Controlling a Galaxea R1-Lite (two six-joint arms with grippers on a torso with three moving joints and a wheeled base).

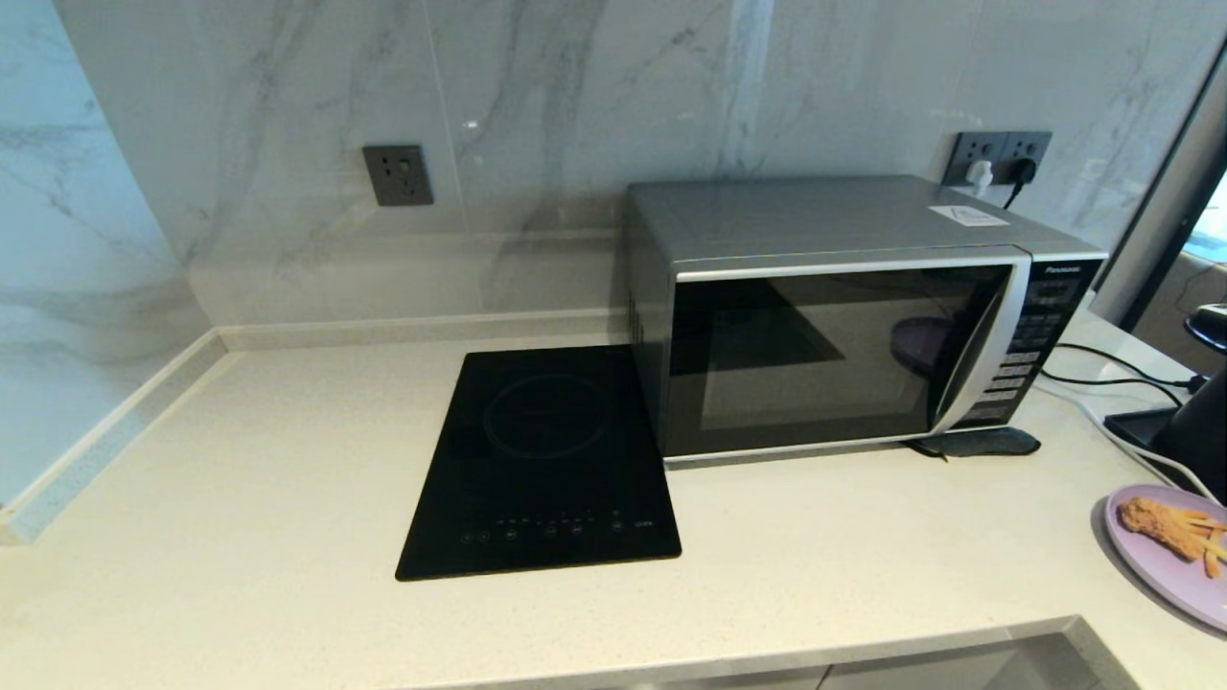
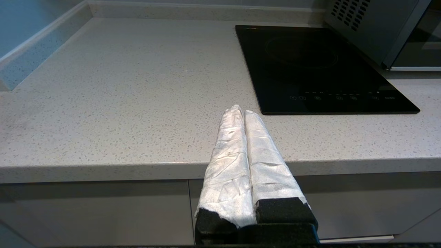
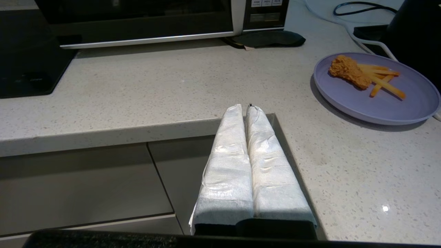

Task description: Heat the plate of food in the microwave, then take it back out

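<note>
Pressed-together right gripper (image 3: 245,106), empty at worktop (image 3: 137,89) edge; plate of food (image 3: 377,88) near rim, microwave (image 1: 844,316) shut: risks knocking plate off.

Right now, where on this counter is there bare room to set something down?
Bare counter lies between the left wall and the hob, and in front of the microwave. Crowded at the right: plate of food, cables, dark flat object.

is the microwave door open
No, the microwave has its dark glass door shut flush, and the plate of food sits outside on the counter.
</note>
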